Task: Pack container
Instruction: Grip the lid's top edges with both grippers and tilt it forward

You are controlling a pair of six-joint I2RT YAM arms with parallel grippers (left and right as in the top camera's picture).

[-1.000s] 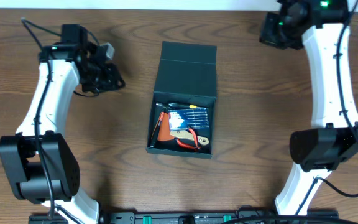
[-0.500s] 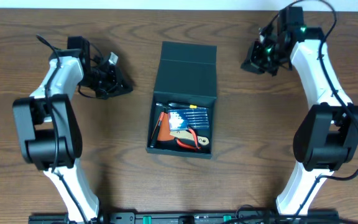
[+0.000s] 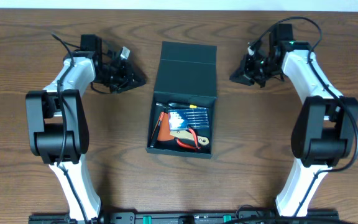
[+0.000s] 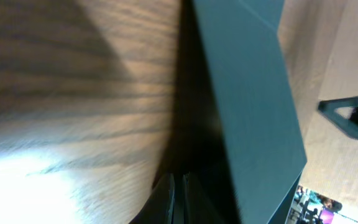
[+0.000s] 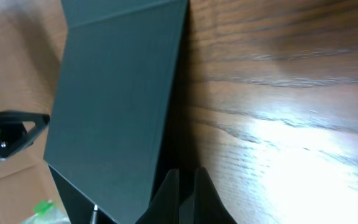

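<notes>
The dark teal container (image 3: 156, 144) lies open in the middle of the table, its flap lid (image 3: 187, 70) folded back away from me. Inside it lie orange-handled pliers (image 3: 188, 139), a blue card of small screwdrivers (image 3: 189, 116) and a red-handled tool (image 3: 160, 122). My left gripper (image 3: 138, 80) is shut and empty, its tip just left of the lid. My right gripper (image 3: 234, 78) is also shut and empty, just right of the lid. The left wrist view shows the lid (image 4: 247, 93) beside the closed fingers (image 4: 166, 200). The right wrist view shows the lid (image 5: 117, 93) beside its fingers (image 5: 170, 193).
Both white arms reach in from the table's near edge, the left arm (image 3: 55, 124) and right arm (image 3: 319, 124) flanking the container. Bare brown wood (image 3: 104, 162) surrounds the box.
Both arms have swung inward from the far corners toward the lid's two sides. The left gripper has closed fully; the right stayed shut.
</notes>
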